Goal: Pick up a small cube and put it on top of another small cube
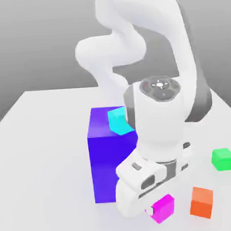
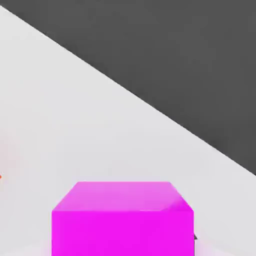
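Currently your claw (image 1: 153, 210) is clenched on the pink cube (image 1: 163, 208), and the orange cube (image 1: 201, 202) sits just beside it toward the exterior view's right.

I count four small cubes: one magenta cube (image 1: 163, 208) at the claw (image 1: 151, 211), one orange cube (image 1: 202, 202) beside it, one green cube (image 1: 223, 159) beyond, one cyan cube (image 1: 118, 121) behind. One large blue-violet block (image 1: 108, 161).
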Tool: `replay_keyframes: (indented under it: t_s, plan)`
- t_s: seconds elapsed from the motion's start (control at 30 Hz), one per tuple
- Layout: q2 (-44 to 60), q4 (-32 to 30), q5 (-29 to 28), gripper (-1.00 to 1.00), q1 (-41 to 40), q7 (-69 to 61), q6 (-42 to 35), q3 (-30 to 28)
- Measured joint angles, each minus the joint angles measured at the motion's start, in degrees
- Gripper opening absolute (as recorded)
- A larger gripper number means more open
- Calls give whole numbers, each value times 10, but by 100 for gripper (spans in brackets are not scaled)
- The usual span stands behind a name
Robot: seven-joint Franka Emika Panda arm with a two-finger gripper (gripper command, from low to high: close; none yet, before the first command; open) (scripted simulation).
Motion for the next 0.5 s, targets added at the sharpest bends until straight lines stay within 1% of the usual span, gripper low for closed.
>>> replay_keyframes:
  t_s: [0.13, 0.23, 0.37, 0.4, 0.5]
  plan:
    - [-64, -60, -30, -100, 87, 54, 2, 74]
    - [-97, -98, -58, -100, 201, 103, 15, 125]
    - [-36, -104, -97, -100, 213, 142, 85, 116]
    - [-19, -104, -105, 100, 216, 148, 101, 111]
    - [-19, -104, -105, 100, 216, 148, 101, 111]
